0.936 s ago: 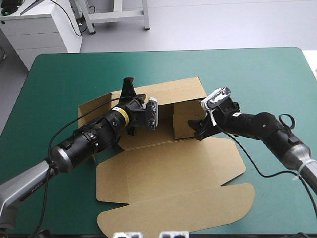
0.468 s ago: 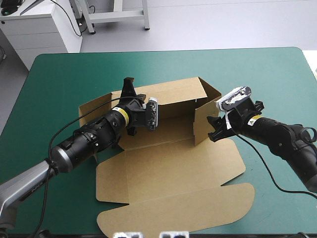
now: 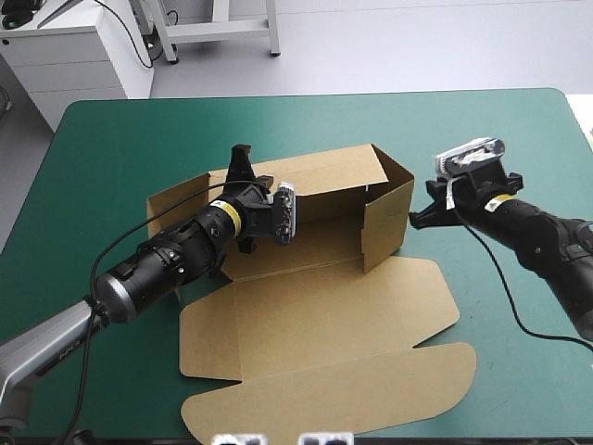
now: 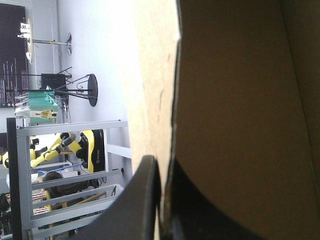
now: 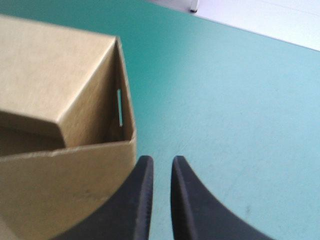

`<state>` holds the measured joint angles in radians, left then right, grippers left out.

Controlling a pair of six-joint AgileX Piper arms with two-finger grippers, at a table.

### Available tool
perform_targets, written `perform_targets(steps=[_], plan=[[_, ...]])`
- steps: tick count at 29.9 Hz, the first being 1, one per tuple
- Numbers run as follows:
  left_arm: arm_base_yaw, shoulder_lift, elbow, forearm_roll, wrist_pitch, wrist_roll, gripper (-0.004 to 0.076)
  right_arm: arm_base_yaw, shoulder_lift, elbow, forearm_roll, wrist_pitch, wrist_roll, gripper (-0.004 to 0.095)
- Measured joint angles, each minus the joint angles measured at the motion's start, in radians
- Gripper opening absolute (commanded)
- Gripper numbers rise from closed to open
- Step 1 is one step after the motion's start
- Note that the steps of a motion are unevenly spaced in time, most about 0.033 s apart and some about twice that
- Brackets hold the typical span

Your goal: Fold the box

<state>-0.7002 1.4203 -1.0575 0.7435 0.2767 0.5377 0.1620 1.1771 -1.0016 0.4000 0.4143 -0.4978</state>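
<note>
On the teal-green table cover [image 3: 111, 139], about mid-table: brown cut-cardboard box [image 3: 315, 306], half formed. Stands with its far wall and the wall on the right gripper's side raised into a corner, has the opposite side panel raised too, and spreads its lid flat toward the near edge. Looks light, thin and stiff across each panel, yet ready to hinge at every crease. Probably springs back if released untucked, and likely dents if pinched hard or pushed mid-panel. Best taken at a free upper edge close to a corner, or pressed flat-on beside a fold line, and kept clear of the narrow slot [image 5: 120, 107] cut near the raised corner. Left black-finned gripper [image 3: 243, 171], at the box's far wall toward its left side: clamped over the wall's top edge, one finger on either face of the board. Right black-finned gripper [image 3: 422, 215], just outside the box's raised side wall and seemingly not touching it: fingers drawn almost together with only a thin slit between, gripping nothing. As a container: an open tray in the making, walled on three sides, showing nothing inside but its own bare board floor.
</note>
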Motion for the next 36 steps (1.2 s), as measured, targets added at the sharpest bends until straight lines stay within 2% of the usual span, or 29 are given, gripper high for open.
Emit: perform_targets(steps=[4, 14, 22, 24, 28, 36], plan=[[0.000, 0.000, 0.000, 0.000, -0.004, 0.000, -0.0008, -0.026, 0.040, -0.097, 0.023, 0.040, 0.023, -0.0016], [0.000, 0.000, 0.001, -0.011, -0.025, 0.000, -0.0008, -0.027, 0.335, -0.460, 0.024, 0.292, 0.185, -0.0016], [0.000, 0.000, 0.002, -0.011, -0.026, -0.003, -0.0008, -0.055, 0.485, -0.504, 0.017, 0.407, 0.201, -0.0016], [0.000, 0.000, 0.002, -0.011, -0.026, -0.008, -0.0008, -0.056, 0.488, -0.487, 0.039, 0.411, 0.170, -0.0016], [0.000, 0.000, 0.002, -0.011, -0.026, -0.013, -0.0008, -0.056, 0.476, -0.401, 0.162, 0.389, 0.046, -0.0016], [0.000, 0.000, 0.002, -0.011, -0.023, -0.010, -0.0008, -0.056, 0.364, -0.109, 0.487, 0.230, -0.363, -0.0016]])
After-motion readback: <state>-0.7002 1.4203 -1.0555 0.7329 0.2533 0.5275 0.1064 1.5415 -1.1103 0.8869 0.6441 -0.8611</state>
